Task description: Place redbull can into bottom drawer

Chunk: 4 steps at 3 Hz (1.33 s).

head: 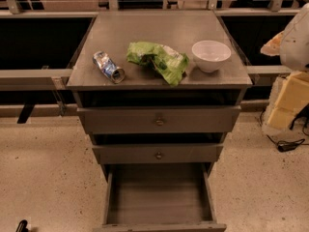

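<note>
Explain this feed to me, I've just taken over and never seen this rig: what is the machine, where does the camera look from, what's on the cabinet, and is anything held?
The machine is a mobile base with one arm ending in a two-finger gripper. There is a single camera view, looking down at the front of a grey cabinet. On the cabinet top, from left to right in the picture, are a slim silver-and-blue redbull can lying on its side, a crumpled green snack bag and a round white bowl. Below are two shallower grey knobbed drawers, then the deep grey bottom drawer, pulled open. The gripper is open at the right edge of this view, so nothing is seen held.
</note>
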Tool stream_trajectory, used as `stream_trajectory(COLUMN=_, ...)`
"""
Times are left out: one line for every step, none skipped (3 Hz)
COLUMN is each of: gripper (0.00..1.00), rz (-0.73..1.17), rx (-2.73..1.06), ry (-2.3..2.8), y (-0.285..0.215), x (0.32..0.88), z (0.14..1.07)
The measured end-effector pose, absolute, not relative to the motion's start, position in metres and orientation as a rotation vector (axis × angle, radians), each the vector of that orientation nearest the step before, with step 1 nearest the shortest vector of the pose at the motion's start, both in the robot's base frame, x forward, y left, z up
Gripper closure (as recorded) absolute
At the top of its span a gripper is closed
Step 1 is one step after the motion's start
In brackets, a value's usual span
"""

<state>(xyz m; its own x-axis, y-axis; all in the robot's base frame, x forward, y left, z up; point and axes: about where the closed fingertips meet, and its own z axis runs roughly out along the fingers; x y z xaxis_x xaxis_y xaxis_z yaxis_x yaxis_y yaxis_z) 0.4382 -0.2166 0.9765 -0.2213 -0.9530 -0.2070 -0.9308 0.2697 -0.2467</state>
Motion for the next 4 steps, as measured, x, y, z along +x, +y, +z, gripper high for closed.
stream_trajectory(gripper=0.00, rz=-0.099, rx=-1.724, ry=2.231, y=-0.217, x=0.438, z=0.977)
stream_trajectory(gripper=0.00, rz=-0.089, rx=-1.759, ry=2.197, y=-0.197, x=0.457, z=0.977)
stream_trajectory(gripper=0.00, rz=-0.089, rx=-1.867, ry=2.081, y=-0.135, x=0.518, z=0.974)
stream_trajectory(gripper=0.00, rz=-0.088, rx=-1.966, ry=1.969, y=-0.066, x=0.572, z=0.967)
